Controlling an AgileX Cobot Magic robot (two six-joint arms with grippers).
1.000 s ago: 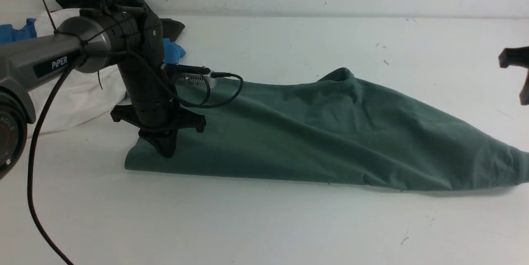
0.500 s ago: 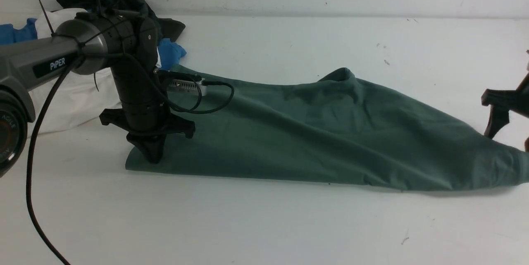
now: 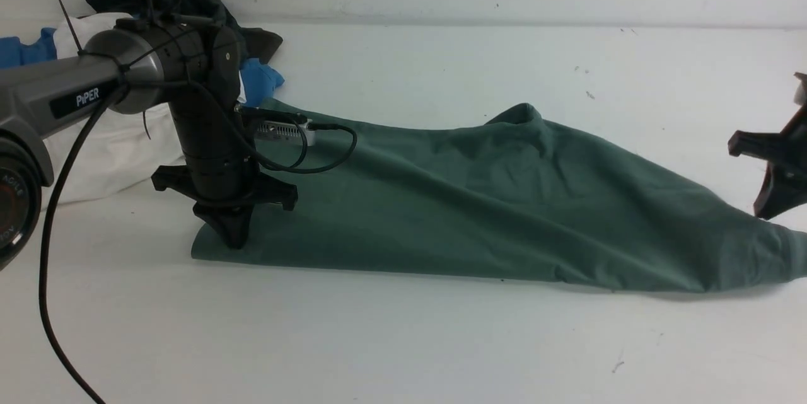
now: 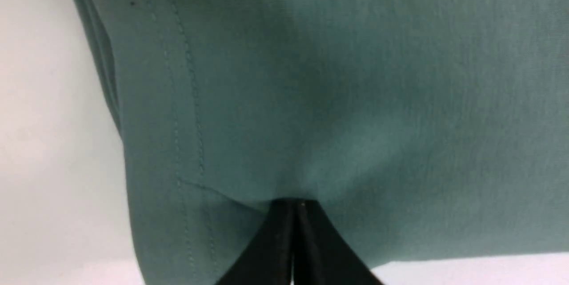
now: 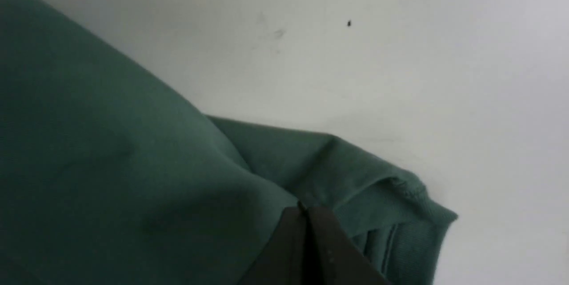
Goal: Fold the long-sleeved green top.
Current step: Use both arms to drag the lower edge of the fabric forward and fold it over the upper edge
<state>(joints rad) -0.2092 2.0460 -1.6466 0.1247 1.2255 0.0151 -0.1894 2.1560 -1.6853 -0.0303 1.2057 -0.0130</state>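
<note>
1. Green top (image 3: 479, 202) lay stretched left to right across the white table (image 3: 403, 341), narrowing toward the right end.
2. Left gripper (image 3: 234, 241) was clenched, tips pressed into the top's near left corner.
3. Right gripper (image 3: 766, 212) was clenched at the top's right end; could not tell whether it pinched cloth.
4. White cloth (image 3: 113, 152) was heaped at far left.

The white word "PIPER" stands on a dark label (image 3: 87, 97) on my left arm (image 3: 38, 101). Faint letters on its round joint housing (image 3: 12, 199) are too unclear to read.
</note>
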